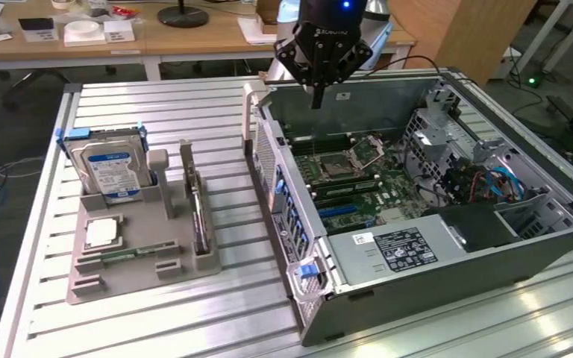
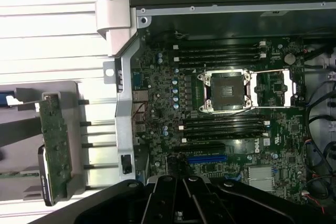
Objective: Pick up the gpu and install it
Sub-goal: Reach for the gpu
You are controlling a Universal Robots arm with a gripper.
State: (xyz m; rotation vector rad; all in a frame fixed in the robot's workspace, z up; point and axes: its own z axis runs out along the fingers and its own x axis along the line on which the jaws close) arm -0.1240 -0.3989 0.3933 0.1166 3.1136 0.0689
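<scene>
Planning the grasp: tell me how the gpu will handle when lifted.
The gpu stands on edge in its holder, thin and flat: probably stiff, but apt to tip once freed. Its bare circuit board looks fragile, so it likely needs a gentle grip.

end effector point(image 1: 316, 103) vertical, tip down, fingers point(image 1: 316, 92) pressed together

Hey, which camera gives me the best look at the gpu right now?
The wrist view: the gpu shows a broad stretch of its green circuit board there, standing on edge in the gray holder. The exterior view shows the gpu nearly edge-on, a thin dark strip upright in that holder.
</scene>
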